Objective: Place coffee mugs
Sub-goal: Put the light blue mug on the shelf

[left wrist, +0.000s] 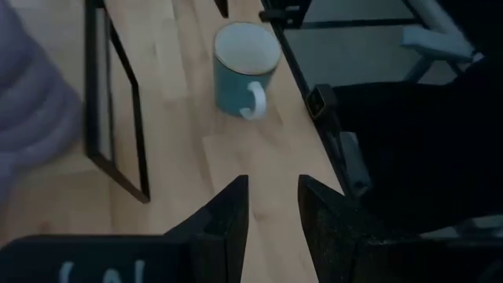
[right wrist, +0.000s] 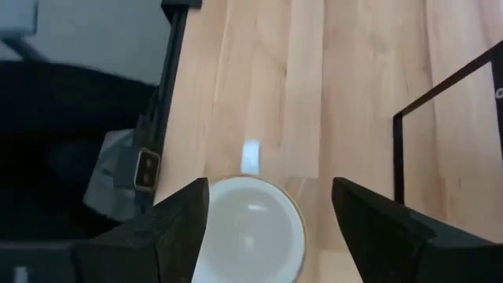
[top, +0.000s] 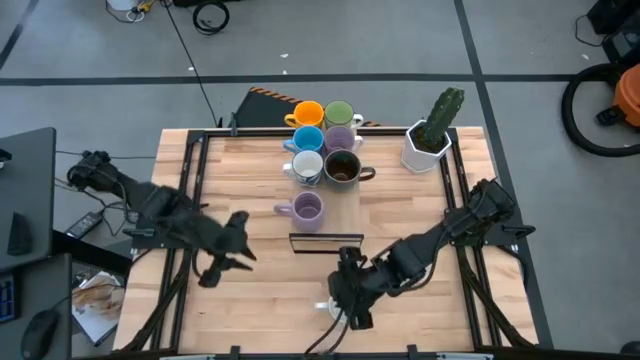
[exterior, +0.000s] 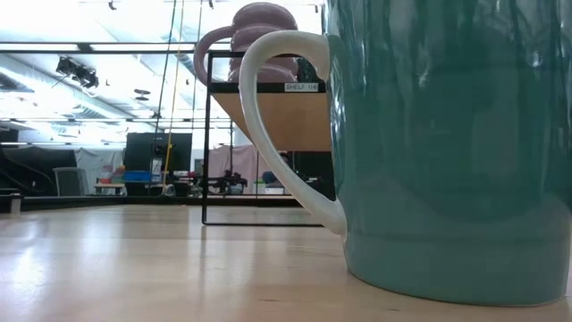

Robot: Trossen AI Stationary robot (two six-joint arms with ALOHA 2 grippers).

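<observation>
Right wrist view: upright teal mug [right wrist: 250,232], handle toward table centre.

Your left arm reaches in from the table's left edge, and its left gripper [top: 232,243] sits left of the table's middle with its fingers [left wrist: 229,216] a small gap apart and nothing between them. Your right arm comes in from the right side, angled down toward the near edge. Its right gripper [top: 347,297] hangs near the middle of that edge, pointing down, with its fingers [right wrist: 179,224] spread wide and gripping nothing.
</observation>
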